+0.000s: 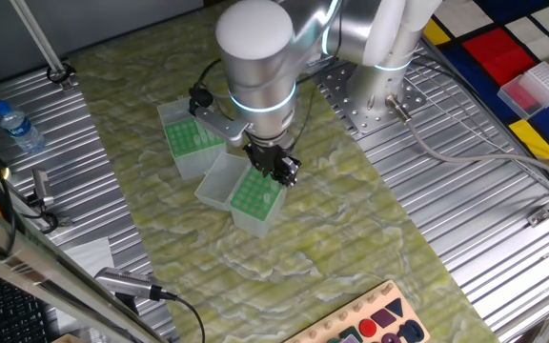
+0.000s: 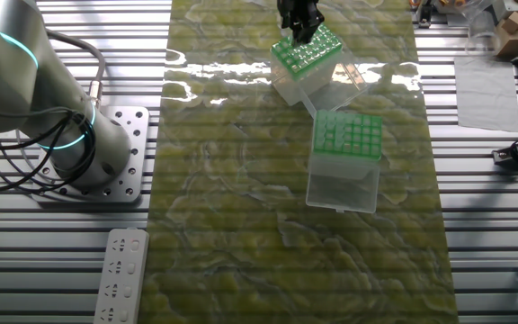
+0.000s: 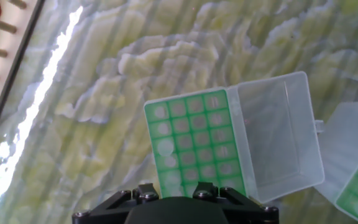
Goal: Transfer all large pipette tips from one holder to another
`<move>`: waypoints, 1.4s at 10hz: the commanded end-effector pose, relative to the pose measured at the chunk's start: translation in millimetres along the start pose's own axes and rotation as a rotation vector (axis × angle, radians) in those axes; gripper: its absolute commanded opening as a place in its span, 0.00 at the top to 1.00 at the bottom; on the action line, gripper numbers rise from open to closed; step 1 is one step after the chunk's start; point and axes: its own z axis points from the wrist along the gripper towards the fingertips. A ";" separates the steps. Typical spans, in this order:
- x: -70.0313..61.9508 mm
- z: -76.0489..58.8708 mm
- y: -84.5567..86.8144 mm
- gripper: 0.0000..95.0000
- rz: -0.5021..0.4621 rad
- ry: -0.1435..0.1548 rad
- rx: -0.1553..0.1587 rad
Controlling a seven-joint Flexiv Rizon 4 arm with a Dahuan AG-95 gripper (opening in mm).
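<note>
Gripper (image 1: 279, 168) hangs just above the nearer green rack (image 1: 255, 193); its fingers are parted, but whether they hold anything cannot be told. Green-marbled mat (image 1: 351, 238) covers the table under 2 clear boxes with open lids. The other rack (image 2: 349, 135) lies just beside the first. Pale large pipette tips (image 3: 165, 147) sit in a few of the first rack's holes.

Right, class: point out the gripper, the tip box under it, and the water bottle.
gripper (image 1: 284, 173), one fixed view, between its fingertips.
tip box under the gripper (image 2: 308, 56), the other fixed view, green perforated top.
water bottle (image 1: 17, 128), one fixed view, clear body.
</note>
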 end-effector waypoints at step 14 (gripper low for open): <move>0.3 -9.7 -0.2 1.00 0.040 -0.007 0.004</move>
